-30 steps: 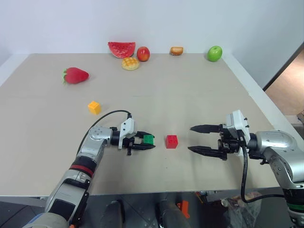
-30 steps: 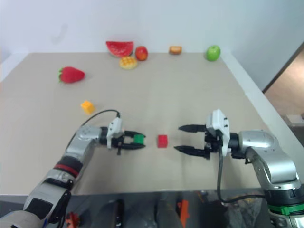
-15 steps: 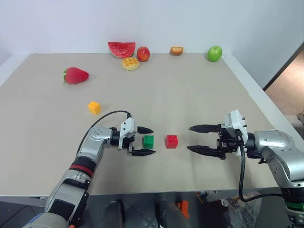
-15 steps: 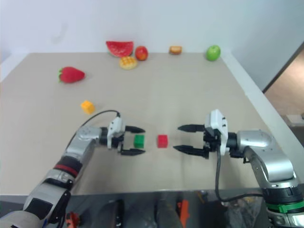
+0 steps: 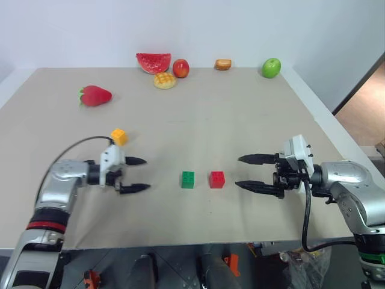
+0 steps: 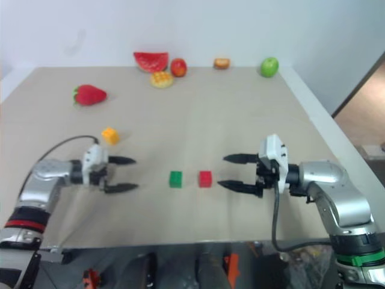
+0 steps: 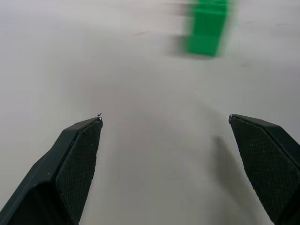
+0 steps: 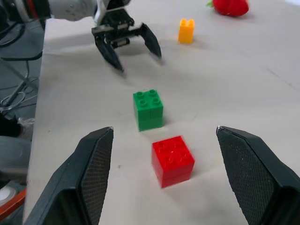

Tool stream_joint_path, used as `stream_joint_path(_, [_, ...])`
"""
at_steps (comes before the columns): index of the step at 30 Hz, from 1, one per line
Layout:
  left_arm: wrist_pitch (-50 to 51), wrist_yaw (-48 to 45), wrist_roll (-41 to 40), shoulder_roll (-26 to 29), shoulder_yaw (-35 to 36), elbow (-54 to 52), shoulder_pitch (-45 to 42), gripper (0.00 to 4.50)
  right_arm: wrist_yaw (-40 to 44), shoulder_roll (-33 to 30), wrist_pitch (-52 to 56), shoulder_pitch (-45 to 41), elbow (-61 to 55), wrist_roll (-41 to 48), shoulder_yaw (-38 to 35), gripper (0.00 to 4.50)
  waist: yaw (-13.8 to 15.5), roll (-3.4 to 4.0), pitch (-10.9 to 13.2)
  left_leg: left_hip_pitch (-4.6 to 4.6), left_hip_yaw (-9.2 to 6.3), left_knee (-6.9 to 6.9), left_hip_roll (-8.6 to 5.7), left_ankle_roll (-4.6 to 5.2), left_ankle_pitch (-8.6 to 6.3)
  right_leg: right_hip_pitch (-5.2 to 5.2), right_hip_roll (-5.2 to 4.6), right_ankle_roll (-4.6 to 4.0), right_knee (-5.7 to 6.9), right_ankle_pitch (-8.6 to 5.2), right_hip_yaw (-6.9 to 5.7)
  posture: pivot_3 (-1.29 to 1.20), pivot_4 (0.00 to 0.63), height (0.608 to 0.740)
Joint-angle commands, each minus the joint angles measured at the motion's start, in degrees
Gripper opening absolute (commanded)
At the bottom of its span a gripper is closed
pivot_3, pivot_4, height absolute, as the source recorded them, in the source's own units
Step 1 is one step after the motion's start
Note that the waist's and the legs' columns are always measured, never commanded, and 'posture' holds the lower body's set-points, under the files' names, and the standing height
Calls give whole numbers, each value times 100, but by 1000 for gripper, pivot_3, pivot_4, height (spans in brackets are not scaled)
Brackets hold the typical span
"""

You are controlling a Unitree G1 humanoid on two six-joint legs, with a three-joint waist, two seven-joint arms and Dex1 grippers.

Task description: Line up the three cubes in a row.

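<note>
The green cube (image 5: pixel 187 179) and the red cube (image 5: pixel 217 179) sit side by side near the table's front, a small gap between them. The yellow-orange cube (image 5: pixel 119 136) rests farther back on the left. My left gripper (image 5: pixel 139 174) hangs open and empty to the left of the green cube, just in front of the yellow-orange one. In the left wrist view the green cube (image 7: pixel 207 32) lies ahead of the spread fingers (image 7: pixel 79 154). My right gripper (image 5: pixel 243 172) stands open to the right of the red cube, holding nothing. The right wrist view shows the red cube (image 8: pixel 173 160), green cube (image 8: pixel 148 109) and yellow-orange cube (image 8: pixel 186 30).
Toy foods stand along the table's far side: a strawberry (image 5: pixel 95 96), a watermelon slice (image 5: pixel 153 62), a waffle-like piece (image 5: pixel 165 80), a red apple (image 5: pixel 181 68), a small bun (image 5: pixel 223 64) and a green apple (image 5: pixel 272 67). The table's right edge (image 5: pixel 328 129) drops to the floor.
My left gripper opened, let go of the green cube beside the red one, and drew back to the left. The right gripper stayed in place.
</note>
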Motion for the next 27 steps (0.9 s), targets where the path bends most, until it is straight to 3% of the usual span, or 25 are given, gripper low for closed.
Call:
stream_joint_path(1, [724,1261,-320,-84,703,-873,371,4473,-633,458,-281,-417,-16,-333,171,3627,-2,-1,0,1,1,0,5,0,0,0,1,-1,0,2,-1,0,150,740])
stream_joint_path(8, [2031,3285,-629,-706,1321,-2447,1384,4473,-993,1198,-573,-911,204,-678,613,3627,29,-1,-1,-1,5,-5,8,-1,0,-2,3,-1,0,2,-2,0,150,740])
stream_joint_path(12, [2330,3782,-537,-914,1233,-2977,1807,4473,-864,1259,-654,-1064,383,-724,707,3627,35,-5,-3,-2,3,-2,5,-1,0,1,1,0,-1,2,-2,0,150,740])
stream_joint_path(19, [2256,4287,-419,-911,1319,-2309,1277,4473,-828,1311,-639,-1165,349,-720,773,3627,31,-6,-3,6,1,-3,7,0,2,0,9,-12,0,14,-3,0,150,740])
stream_joint_path(27, [1471,4046,-46,-786,1050,-555,175,4473,-1054,1364,-585,-1062,75,-721,765,3627,31,-9,-5,2,4,-4,6,-1,4,-1,9,-7,-2,13,-1,0,150,740])
